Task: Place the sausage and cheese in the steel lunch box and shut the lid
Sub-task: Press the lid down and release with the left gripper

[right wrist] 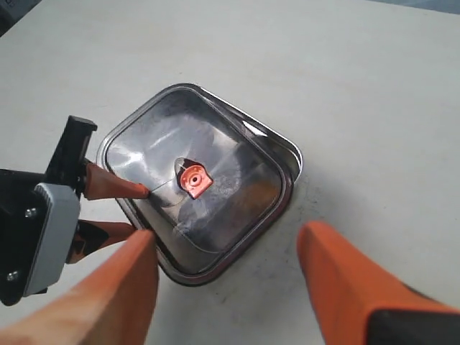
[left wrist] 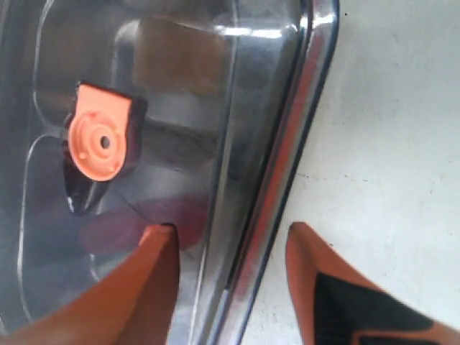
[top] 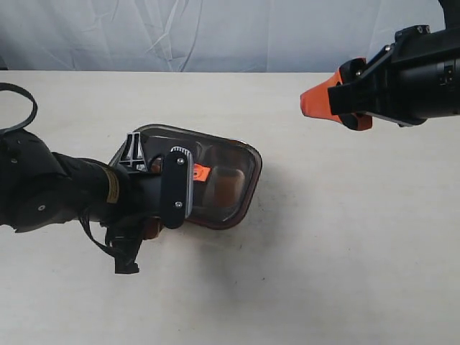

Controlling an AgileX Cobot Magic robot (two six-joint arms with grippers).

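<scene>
Lid (top: pixel 233 162) lies on the steel lunch box (left wrist: pixel 305 100), directly under the left gripper (left wrist: pixel 231 227), whose fingers stand apart and grasp nothing; one fingertip seems to touch the lid's top panel just short of the orange valve (left wrist: pixel 100 140), the other hangs outside the rim over the bare table (top: pixel 345 273), with the box's edge running between them; the lid looks like light, stiff, glossy plastic, probably slippery under the pads, so pressing flat near the rim seems safer than pinching; the steel box may slide if pushed sideways; an orange-brown block, probably the cheese (top: pixel 228 188), shows dimly through the lid ahead of the fingers; the sausage I cannot make out; the right gripper (right wrist: pixel 228 233) hovers spread open, well away from the box, nothing between them.
</scene>
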